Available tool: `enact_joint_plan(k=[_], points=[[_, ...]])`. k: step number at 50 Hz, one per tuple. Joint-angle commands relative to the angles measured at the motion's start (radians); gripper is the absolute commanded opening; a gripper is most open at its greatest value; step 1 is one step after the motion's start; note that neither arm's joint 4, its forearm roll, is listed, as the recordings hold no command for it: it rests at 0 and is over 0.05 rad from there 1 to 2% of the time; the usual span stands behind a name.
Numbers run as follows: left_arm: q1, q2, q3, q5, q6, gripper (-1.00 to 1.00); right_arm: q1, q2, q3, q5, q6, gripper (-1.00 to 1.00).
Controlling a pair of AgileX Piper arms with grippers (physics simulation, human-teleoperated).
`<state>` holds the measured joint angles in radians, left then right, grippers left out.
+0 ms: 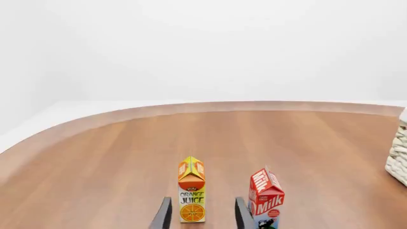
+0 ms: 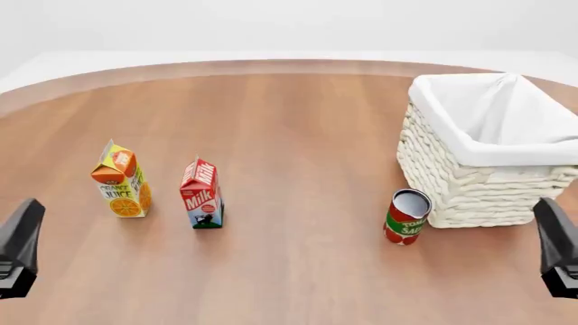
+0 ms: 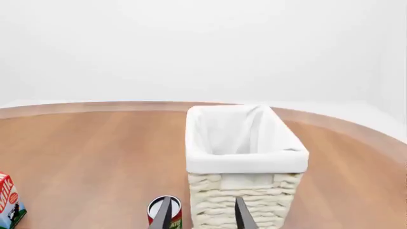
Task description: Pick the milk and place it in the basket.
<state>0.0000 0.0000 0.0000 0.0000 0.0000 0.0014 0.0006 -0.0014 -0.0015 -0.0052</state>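
The milk (image 2: 202, 194) stands upright on the wooden table, left of centre, with its red top and cow picture facing me. In the left wrist view the milk (image 1: 266, 200) is just outside one finger of my left gripper (image 1: 202, 212), which is open and holds nothing. The basket (image 2: 451, 183), cream wicker with a white liner, stands at the right. My right gripper (image 3: 202, 214) is open and empty, short of the basket (image 3: 279, 191); the milk (image 3: 9, 206) shows at that view's edge. In the front view both grippers (image 2: 18, 247) (image 2: 560, 247) sit low at the near corners.
An orange juice carton (image 2: 119, 189) stands just left of the milk and lines up between the left fingers (image 1: 164, 214). A red tomato sauce can (image 2: 407, 217) stands against the basket's near left corner. The table's curved far edge (image 2: 271, 64) runs behind.
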Motion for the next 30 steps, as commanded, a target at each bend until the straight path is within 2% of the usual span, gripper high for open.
enact_joint_plan(k=[1,20,30], points=[[0.0,0.0,0.0,0.0,0.0,1.0,0.004,0.001,-0.004,-0.005,-0.014,1.0],[0.0,0.0,0.0,0.0,0.0,1.0,0.023,0.0,-0.006,-0.004,-0.024,1.0],[0.0,0.0,0.0,0.0,0.0,1.0,0.052,0.001,-0.049,0.021,-0.022,1.0]])
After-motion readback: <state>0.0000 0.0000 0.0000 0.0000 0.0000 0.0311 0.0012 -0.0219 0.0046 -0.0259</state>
